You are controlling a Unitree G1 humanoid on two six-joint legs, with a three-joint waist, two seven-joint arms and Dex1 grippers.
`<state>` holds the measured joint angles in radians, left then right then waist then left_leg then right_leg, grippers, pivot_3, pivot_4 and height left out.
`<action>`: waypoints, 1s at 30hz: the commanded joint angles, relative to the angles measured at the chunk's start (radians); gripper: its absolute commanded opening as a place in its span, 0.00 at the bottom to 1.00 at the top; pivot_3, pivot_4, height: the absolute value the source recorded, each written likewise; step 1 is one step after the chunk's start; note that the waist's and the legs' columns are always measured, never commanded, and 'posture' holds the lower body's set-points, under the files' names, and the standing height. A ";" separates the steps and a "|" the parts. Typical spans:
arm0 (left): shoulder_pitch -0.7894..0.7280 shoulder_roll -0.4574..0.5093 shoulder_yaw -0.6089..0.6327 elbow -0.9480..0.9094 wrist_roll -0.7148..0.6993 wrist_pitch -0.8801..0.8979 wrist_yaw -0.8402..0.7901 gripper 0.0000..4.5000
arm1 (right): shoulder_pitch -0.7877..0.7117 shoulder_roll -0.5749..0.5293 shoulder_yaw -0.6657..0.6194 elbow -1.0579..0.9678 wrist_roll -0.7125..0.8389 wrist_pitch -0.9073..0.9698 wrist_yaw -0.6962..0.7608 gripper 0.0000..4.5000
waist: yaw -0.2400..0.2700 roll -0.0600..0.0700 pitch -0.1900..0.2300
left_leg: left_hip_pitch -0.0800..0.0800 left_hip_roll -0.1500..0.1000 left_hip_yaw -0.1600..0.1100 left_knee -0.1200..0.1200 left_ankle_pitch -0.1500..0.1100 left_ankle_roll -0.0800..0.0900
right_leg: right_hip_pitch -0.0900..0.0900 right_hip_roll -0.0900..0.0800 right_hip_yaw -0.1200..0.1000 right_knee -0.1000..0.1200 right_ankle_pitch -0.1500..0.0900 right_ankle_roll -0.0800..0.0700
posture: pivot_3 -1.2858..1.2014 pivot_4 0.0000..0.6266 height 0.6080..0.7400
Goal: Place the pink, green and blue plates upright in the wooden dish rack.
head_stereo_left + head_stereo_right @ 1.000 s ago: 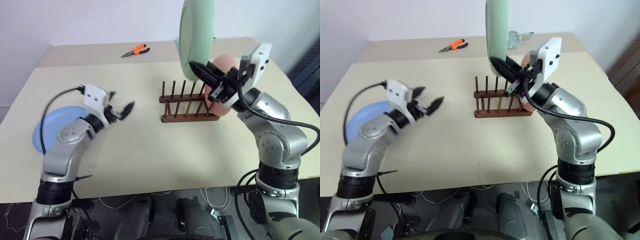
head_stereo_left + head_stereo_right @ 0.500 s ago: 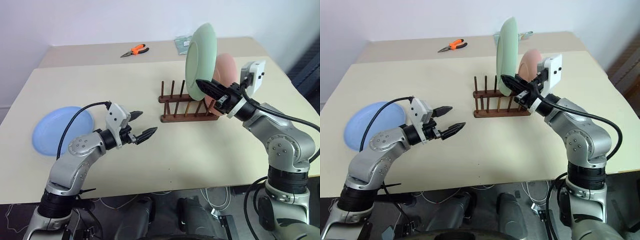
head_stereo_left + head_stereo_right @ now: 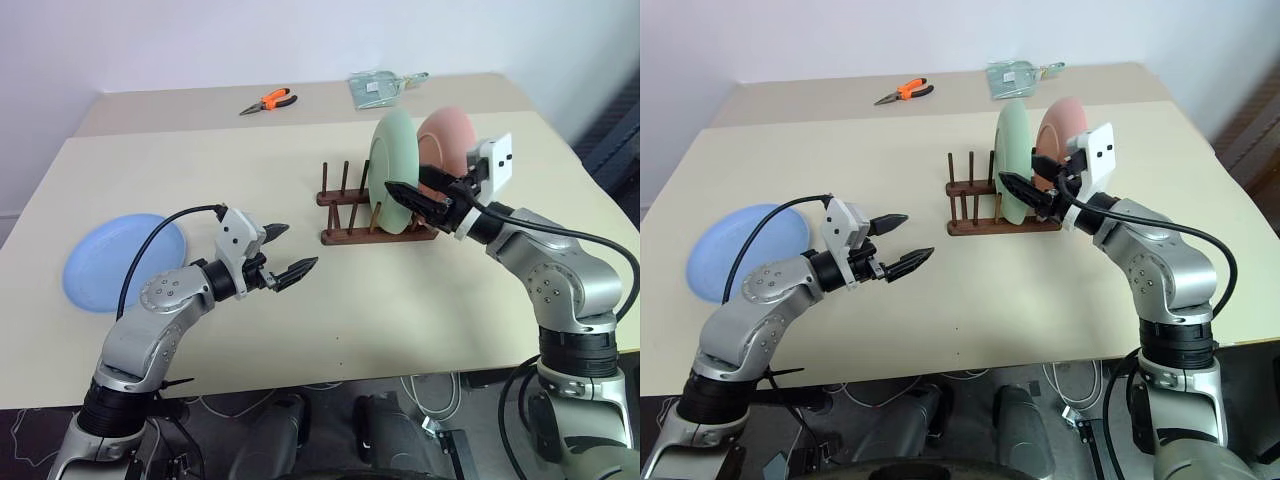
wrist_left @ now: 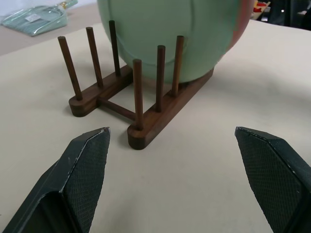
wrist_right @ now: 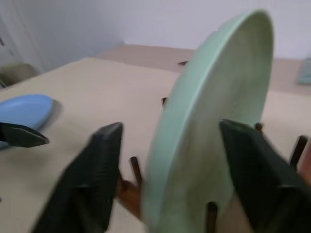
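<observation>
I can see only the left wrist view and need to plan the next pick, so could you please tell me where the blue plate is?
Observer: The blue plate lies flat on the table, off to the robot's left, apart from the wooden dish rack.
Operator: Is the right hand gripping the green plate?
Observer: No, the right hand is open and straddles the green plate.
Operator: Is the pink plate racked?
Observer: Yes, the pink plate stands upright behind the green one.

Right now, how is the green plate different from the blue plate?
The green plate stands upright on its edge in the wooden dish rack, while the blue plate lies flat on the table. The green one sits beside the pink plate with the right gripper around it; the blue one lies alone at the table's left, untouched. Both are round and plain.
</observation>
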<state>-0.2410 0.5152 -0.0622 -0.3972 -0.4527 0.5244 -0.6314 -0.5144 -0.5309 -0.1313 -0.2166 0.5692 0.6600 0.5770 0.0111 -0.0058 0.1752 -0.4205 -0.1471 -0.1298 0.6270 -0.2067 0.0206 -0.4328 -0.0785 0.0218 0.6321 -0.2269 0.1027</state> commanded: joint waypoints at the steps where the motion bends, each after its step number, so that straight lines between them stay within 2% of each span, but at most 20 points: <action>1: 0.003 0.004 0.010 -0.033 -0.001 0.004 -0.004 0.97 | -0.036 -0.034 0.013 -0.034 -0.075 -0.086 0.005 0.67 | 0.001 0.000 0.000 | 0.000 0.000 0.000 0.000 0.000 0.000 | 0.000 0.000 0.000 0.000 0.000 0.000 | 0.52 0.24 0.91; 7: -0.002 -0.007 0.029 -0.012 0.005 -0.005 0.006 0.97 | -0.072 -0.080 0.043 -0.066 -0.172 -0.180 0.024 0.67 | 0.001 0.000 0.000 | 0.000 0.000 0.000 0.000 -0.001 -0.001 | 0.000 0.000 0.000 0.000 0.000 0.000 | 0.52 0.24 0.91; 12: -0.018 -0.039 0.112 0.020 0.006 -0.023 0.076 0.97 | -0.152 -0.116 0.058 -0.046 -0.273 -0.278 0.023 0.67 | 0.001 0.000 0.000 | 0.000 0.000 0.000 0.000 -0.001 -0.002 | 0.000 0.000 0.000 0.000 0.000 0.000 | 0.52 0.24 0.91; 14: -0.039 -0.062 0.199 0.061 0.036 -0.025 0.188 0.97 | -0.219 -0.116 0.076 -0.049 -0.274 -0.306 0.055 0.67 | -0.001 0.000 0.000 | 0.000 0.000 0.000 0.000 -0.001 -0.002 | 0.000 0.000 0.000 0.000 0.000 0.000 | 0.52 0.24 0.91; 17: -0.071 -0.077 0.326 0.141 0.103 0.003 0.386 1.00 | -0.272 -0.110 0.157 -0.082 -0.283 -0.337 0.140 0.87 | -0.002 0.000 0.000 | 0.000 0.001 0.000 0.000 -0.001 -0.002 | -0.001 0.001 -0.001 0.000 0.000 0.000 | 0.52 0.24 0.91; 18: -0.075 -0.073 0.377 0.170 0.134 0.020 0.460 1.00 | -0.275 -0.107 0.208 -0.097 -0.304 -0.355 0.172 0.98 | -0.002 0.000 0.000 | 0.000 0.001 0.000 0.000 -0.001 -0.002 | -0.001 0.001 -0.001 0.000 0.000 0.000 | 0.52 0.24 0.91; 22: -0.067 -0.062 0.550 0.221 0.214 0.091 0.680 1.00 | -0.250 -0.071 0.369 -0.104 -0.396 -0.434 0.232 0.99 | -0.001 -0.001 0.000 | 0.000 0.001 0.000 0.000 0.000 0.000 | -0.001 0.001 -0.001 0.000 0.000 0.000 | 0.52 0.24 0.91; 25: -0.017 -0.076 0.643 0.192 0.261 0.168 0.794 1.00 | -0.219 -0.015 0.451 -0.069 -0.450 -0.508 0.240 0.99 | 0.002 -0.002 0.000 | 0.000 0.000 0.000 0.001 -0.001 -0.002 | -0.001 0.001 -0.001 0.000 0.000 0.001 | 0.52 0.24 0.91; 30: 0.045 -0.179 0.780 0.081 0.180 0.330 0.849 1.00 | -0.188 0.053 0.499 -0.013 -0.488 -0.568 0.251 0.99 | 0.005 -0.004 -0.002 | 0.000 0.000 -0.001 0.003 -0.001 -0.002 | -0.002 0.001 -0.003 0.000 0.000 0.001 | 0.52 0.24 0.91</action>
<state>-0.1987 0.3422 0.6828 -0.2497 -0.2406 0.8158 0.2107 -0.7047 -0.4847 0.3796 -0.2257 0.0914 0.1228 0.8237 0.0159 -0.0101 0.1732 -0.4201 -0.1470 -0.1311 0.6304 -0.2078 0.0184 -0.4342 -0.0779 0.0179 0.6322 -0.2265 0.1035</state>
